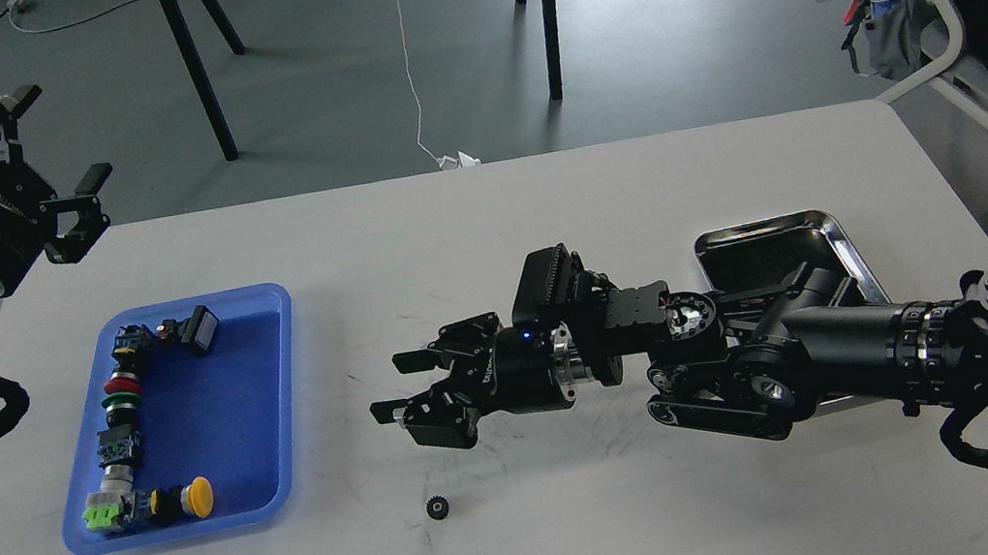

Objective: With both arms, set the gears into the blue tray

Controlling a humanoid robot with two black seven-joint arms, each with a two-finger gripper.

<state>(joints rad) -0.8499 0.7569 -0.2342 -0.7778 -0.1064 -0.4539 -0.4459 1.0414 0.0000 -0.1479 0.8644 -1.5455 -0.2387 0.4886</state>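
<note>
A tiny black gear point(436, 508) lies alone on the white table, to the right of the blue tray point(276, 393) and outside it. My right gripper point(398, 387) hovers above and behind the gear, its fingers spread open and holding nothing. The blue tray sits at the left with a row of coloured push-button switches point(124, 426) along its left side. My left gripper point(30, 151) hangs open past the table's far left corner, well away from the tray and the gear.
A shiny steel tray point(825, 228) sits at the right, partly hidden behind my right arm. A person stands by a chair at the far right edge. Black table legs stand on the floor beyond the table.
</note>
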